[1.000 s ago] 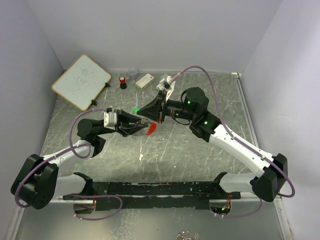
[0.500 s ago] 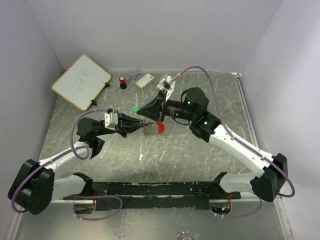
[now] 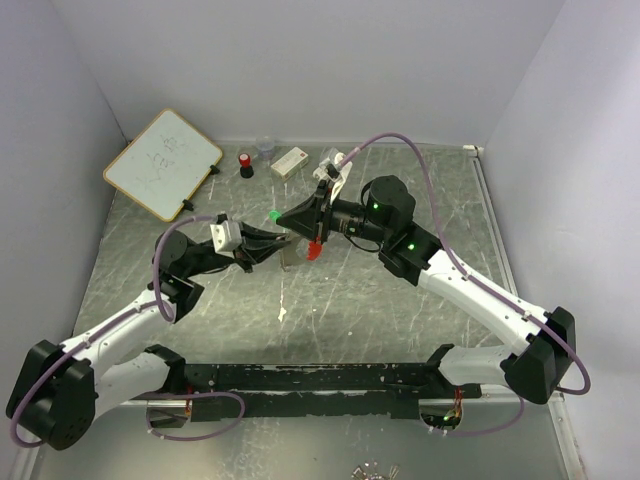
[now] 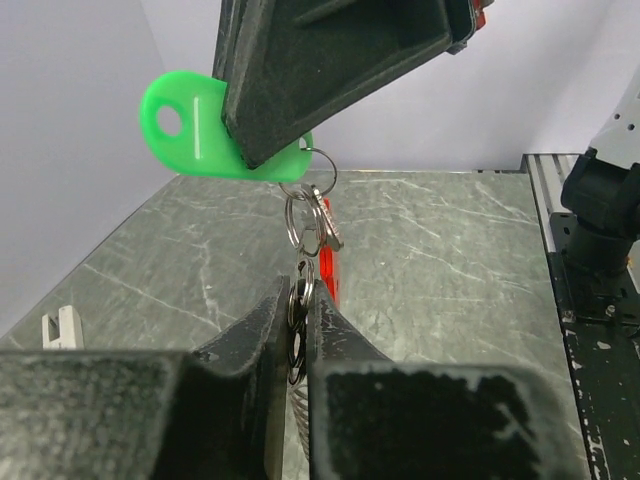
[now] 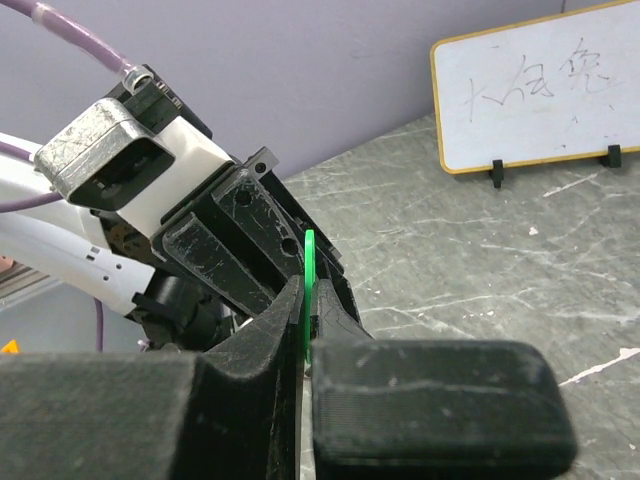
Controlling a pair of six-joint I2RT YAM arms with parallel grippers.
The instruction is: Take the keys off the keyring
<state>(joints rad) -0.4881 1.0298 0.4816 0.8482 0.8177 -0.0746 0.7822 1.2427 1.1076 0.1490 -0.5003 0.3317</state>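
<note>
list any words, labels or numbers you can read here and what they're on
Nothing here can be read as text.
whiteboard: black handwritten scrawl, a few characters, not legible.
green key: only a plain white stripe, no lettering.
white block: too small to tell whether it has a label.
keyring: no marking visible.

**Tip to tip above the middle of the tabletop (image 3: 350, 310)**

Stretches left arm (image 3: 130, 320) from near-left corner, left gripper (image 4: 300, 300) pinched tight on thin silvery metal keyring (image 4: 300, 215). Angles right arm (image 3: 470, 290) in from near-right corner, right gripper (image 5: 305, 295) clamped on small green plastic-headed key (image 4: 190, 130).
</note>
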